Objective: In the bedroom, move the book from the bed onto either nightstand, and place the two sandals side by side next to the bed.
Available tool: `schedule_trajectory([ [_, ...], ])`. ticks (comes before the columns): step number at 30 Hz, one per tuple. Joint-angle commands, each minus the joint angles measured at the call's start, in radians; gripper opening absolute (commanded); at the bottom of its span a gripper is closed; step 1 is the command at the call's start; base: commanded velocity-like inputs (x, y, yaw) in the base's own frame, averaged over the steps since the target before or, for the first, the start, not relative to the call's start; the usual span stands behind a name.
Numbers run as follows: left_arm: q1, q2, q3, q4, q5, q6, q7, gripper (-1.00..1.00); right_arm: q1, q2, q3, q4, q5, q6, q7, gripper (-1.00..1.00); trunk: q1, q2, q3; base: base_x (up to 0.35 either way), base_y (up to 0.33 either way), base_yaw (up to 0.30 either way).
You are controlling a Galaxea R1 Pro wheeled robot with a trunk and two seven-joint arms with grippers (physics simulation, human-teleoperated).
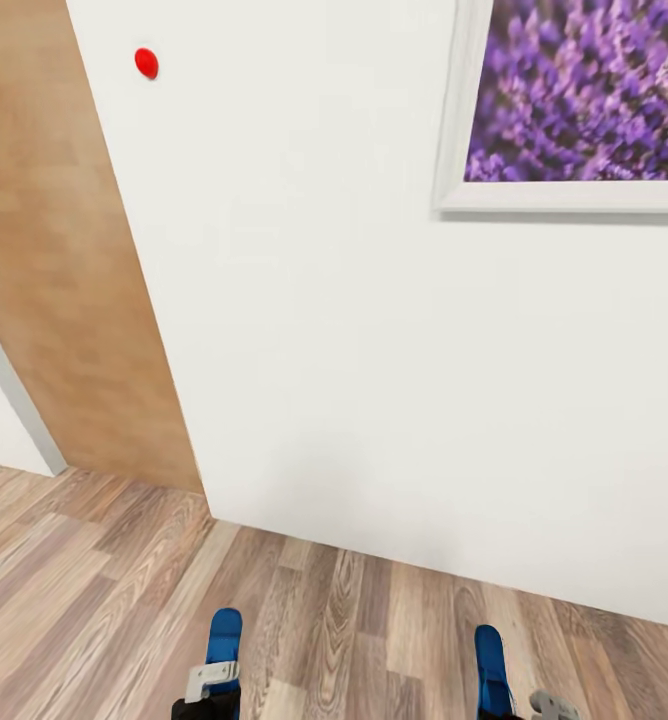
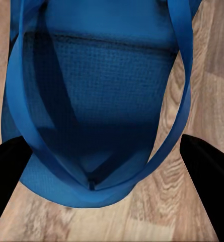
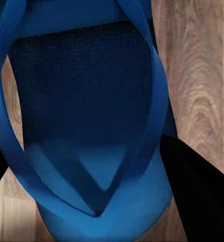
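Blue sandals, one clamped in each gripper: left gripper grips one sandal, right gripper the other sandal, over plank floor facing a white wall. Placing beside bed and book move likely remain.

Blue sandals — wood-grain floor
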Motion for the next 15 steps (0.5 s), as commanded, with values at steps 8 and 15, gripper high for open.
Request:
schedule_trajectory([
  [8,-0.001,0.000,0.009,0.000,-0.008,-0.002,-0.003,-1.00,0.000,0.001,-0.009,-0.001,-0.002,0.004,0.007,-1.00,0.000,0.000,-0.001,0.088,0.000,0.281],
  [15,-0.001,0.001,0.009,0.000,-0.008,-0.002,-0.003,-1.00,0.000,0.001,-0.009,0.000,-0.002,0.005,0.006,-1.00,0.000,0.000,-0.001,0.003,0.000,0.289],
])
